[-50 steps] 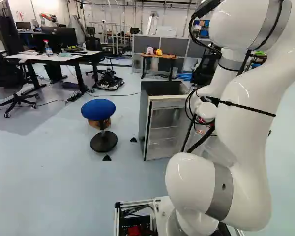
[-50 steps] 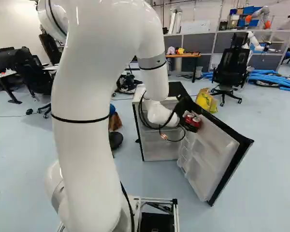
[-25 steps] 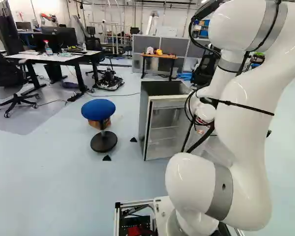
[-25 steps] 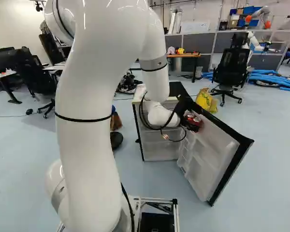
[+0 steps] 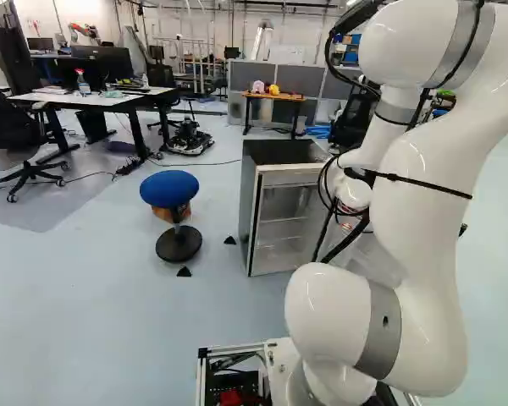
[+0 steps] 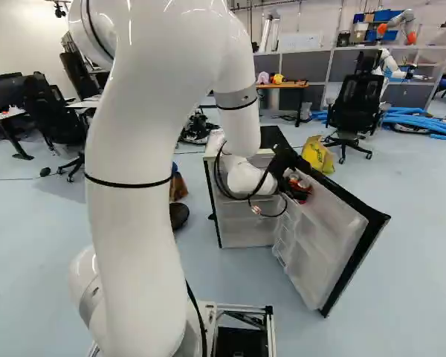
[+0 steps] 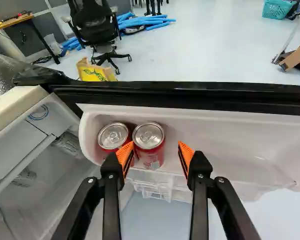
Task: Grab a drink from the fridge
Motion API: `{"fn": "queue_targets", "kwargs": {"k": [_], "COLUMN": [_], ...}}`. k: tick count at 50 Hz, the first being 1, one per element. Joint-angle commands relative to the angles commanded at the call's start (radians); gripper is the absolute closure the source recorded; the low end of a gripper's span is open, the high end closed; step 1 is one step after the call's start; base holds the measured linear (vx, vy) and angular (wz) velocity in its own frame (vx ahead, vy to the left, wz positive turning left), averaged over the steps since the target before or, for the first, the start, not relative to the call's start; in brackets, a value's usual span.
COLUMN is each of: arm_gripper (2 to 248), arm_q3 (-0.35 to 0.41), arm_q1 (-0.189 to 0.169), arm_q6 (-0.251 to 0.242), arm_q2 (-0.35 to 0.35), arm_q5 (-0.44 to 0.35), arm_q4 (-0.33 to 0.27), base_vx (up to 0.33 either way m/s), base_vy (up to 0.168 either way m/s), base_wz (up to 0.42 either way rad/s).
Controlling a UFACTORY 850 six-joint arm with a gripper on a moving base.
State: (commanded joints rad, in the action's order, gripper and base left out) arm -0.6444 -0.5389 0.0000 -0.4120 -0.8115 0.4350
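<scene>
In the right base view my gripper (image 6: 287,172) is at the top of the fridge door (image 6: 323,242), by the red cans; the arm hides part of the fridge (image 5: 250,211). The door stands wide open. In the wrist view two red cans, one (image 7: 113,136) and another (image 7: 149,141), stand upright side by side in the door's white bin (image 7: 215,135). The gripper (image 7: 155,154) is open. One orange pad overlaps the gap between the cans; the other is beyond the second can's far side, with space between. Whether either finger touches a can, I cannot tell.
The door's black edge (image 7: 190,95) runs just behind the bin. A yellow bag (image 6: 317,154) and an office chair (image 6: 354,104) are beyond the door. A blue stool (image 5: 169,189) stands beside the fridge. Another robot (image 6: 398,25) is at the back.
In the right base view the arm's upper part has shifted slightly to the right, and the gripper now covers more of the cans. The base and the fridge have not moved.
</scene>
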Motion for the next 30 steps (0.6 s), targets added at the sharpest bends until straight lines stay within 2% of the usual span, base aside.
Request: {"fn": "queue_targets", "kwargs": {"k": [30], "arm_gripper": [107], "arm_q3": [-0.011], "arm_q1": [0.000], "arm_q6": [0.000], "arm_q2": [-0.032], "arm_q5": [0.000], "arm_q4": [0.000], "base_vx": [0.000], "base_vy": [0.000], "base_wz": [0.000]}}
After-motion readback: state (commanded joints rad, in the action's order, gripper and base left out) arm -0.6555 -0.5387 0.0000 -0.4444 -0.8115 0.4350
